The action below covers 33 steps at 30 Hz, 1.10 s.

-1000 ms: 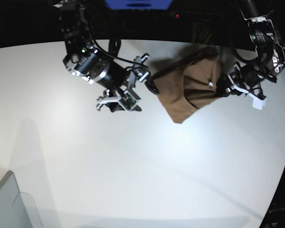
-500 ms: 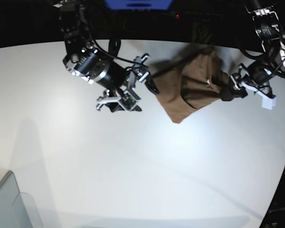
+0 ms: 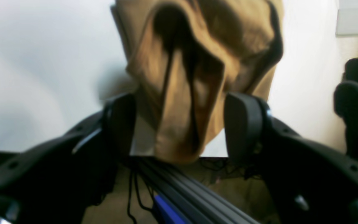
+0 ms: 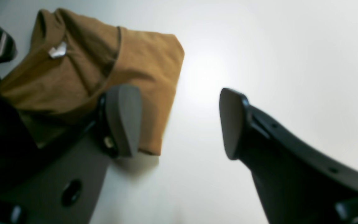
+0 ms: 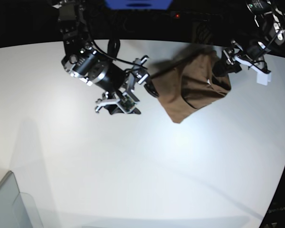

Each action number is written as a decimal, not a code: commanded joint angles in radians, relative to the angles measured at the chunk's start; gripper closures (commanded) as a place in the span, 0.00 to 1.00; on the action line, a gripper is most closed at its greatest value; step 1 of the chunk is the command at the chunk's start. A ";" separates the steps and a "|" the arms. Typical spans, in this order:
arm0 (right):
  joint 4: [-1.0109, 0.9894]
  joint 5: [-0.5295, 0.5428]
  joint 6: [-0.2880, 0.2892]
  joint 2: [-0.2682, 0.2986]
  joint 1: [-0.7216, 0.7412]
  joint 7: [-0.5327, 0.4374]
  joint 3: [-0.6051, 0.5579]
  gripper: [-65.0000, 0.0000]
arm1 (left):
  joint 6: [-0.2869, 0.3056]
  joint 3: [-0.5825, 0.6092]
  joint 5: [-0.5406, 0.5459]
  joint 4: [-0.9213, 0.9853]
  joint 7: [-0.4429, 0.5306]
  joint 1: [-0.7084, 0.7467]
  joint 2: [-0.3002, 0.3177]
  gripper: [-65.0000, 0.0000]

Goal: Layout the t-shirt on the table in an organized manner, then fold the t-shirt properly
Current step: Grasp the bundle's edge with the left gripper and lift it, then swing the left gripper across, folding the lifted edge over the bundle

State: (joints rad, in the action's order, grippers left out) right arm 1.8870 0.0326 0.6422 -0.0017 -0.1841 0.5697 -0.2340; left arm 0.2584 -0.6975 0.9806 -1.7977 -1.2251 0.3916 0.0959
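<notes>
Nearest us in the base view, a grey bin (image 5: 9,204) sits at the corner of the table (image 5: 133,180), well apart from the work. Farther in, our right gripper (image 5: 133,90) hovers over bare table just beside the shirt (image 5: 192,85), its jaws spread wide with nothing between them; from its wrist view one pad overlaps the shirt's near edge, though we cannot tell if it touches. Beyond that the shirt lies in a rumpled heap near the far edge of the table, a small white tag (image 4: 57,50) showing. At its far side our left gripper (image 3: 179,124) stands with jaws apart, a bunched fold of cloth hanging between the pads without being pinched, so we judge it holds nothing.

We judge we are in the laying-out step, with no folding begun. Next we need a fresh hold on two separate points, such as shoulders or hem corners, then to draw them apart until the cloth lies flat, well inside the table edge.
</notes>
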 commanded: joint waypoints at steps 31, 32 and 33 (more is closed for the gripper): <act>0.018 0.013 0.008 -0.007 0.001 -0.027 -0.003 0.38 | -0.001 0.094 -0.288 0.235 0.083 -0.165 -0.063 0.33; 0.018 0.013 0.008 -0.007 0.001 -0.027 -0.003 0.38 | 0.000 0.109 -0.305 0.247 0.084 -0.167 -0.063 0.33; 0.018 0.013 0.008 -0.007 0.001 -0.027 -0.005 0.38 | 0.000 0.132 -0.320 0.263 0.086 -0.170 -0.063 0.34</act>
State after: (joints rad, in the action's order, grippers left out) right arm 1.8870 0.0303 0.6422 -0.0029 -0.1925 0.5720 -0.2348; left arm 0.2787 -0.5716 0.7334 -1.5482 -1.0874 0.2111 0.0368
